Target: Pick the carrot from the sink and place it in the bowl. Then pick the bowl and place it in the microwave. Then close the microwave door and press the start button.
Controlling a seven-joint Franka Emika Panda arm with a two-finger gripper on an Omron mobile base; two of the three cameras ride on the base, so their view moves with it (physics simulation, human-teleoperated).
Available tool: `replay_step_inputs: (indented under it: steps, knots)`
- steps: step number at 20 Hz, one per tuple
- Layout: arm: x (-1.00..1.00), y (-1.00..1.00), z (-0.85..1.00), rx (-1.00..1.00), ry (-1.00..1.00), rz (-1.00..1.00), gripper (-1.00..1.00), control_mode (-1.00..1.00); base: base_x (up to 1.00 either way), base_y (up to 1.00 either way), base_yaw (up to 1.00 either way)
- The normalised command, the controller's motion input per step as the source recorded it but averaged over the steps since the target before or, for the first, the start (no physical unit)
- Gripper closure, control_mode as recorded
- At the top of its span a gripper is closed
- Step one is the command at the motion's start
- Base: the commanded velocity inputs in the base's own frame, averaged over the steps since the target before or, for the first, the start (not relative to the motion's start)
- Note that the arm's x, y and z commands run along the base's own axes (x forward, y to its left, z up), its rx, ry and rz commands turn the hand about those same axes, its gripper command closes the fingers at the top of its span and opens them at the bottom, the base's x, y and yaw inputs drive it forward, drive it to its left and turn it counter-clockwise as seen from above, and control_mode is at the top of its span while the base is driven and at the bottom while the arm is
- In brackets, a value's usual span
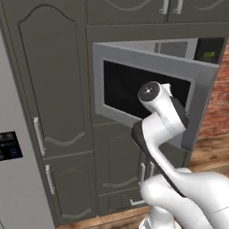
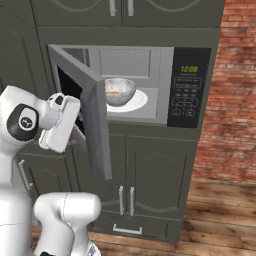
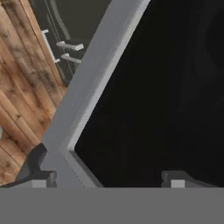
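The bowl (image 2: 120, 91), a streak of orange carrot (image 2: 114, 92) inside it, sits on the white plate (image 2: 137, 104) in the microwave (image 2: 161, 85). The microwave door (image 2: 95, 125) stands partly open. The tool (image 3: 107, 177), spread wide and gripping nothing, faces the door's black window, close against its grey frame.

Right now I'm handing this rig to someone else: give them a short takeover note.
Claw: open, holding nothing, close against the outer face of the microwave door.
Bowl: inside the microwave on its white plate, something orange in it, probably the carrot.
Door: partly open, swung out on its left hinge.
Done: carrot in bowl, it appears; bowl in microwave.
Left: push the door shut, then press start on the keypad.
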Motion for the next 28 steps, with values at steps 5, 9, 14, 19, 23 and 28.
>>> replay_step_inputs:
  steps: [5,9,14,19,23,28]
  knots:
    - [1.00,-0.44,0.00,0.00,-0.03,0.00,-1.00,-1.00,0.00,0.00,0.00]
    - [1.00,-0.30,0.00,0.00,-0.04,0.00,-1.00,-1.00,0.00,0.00,0.00]
    - [1.00,-0.08,0.00,0.00,-0.02,0.00,-1.00,-1.00,0.00,0.00,0.00]
    - [1.00,0.00,-0.03,0.00,0.00,0.01,-1.00,-1.00,0.00,0.00,0.00]
    - [1.00,0.00,-0.03,0.00,0.00,0.02,-1.00,-1.00,0.00,0.00,0.00]
    - [0.99,-0.04,0.00,0.00,0.00,0.04,-1.00,-1.00,0.00,0.00,0.00]
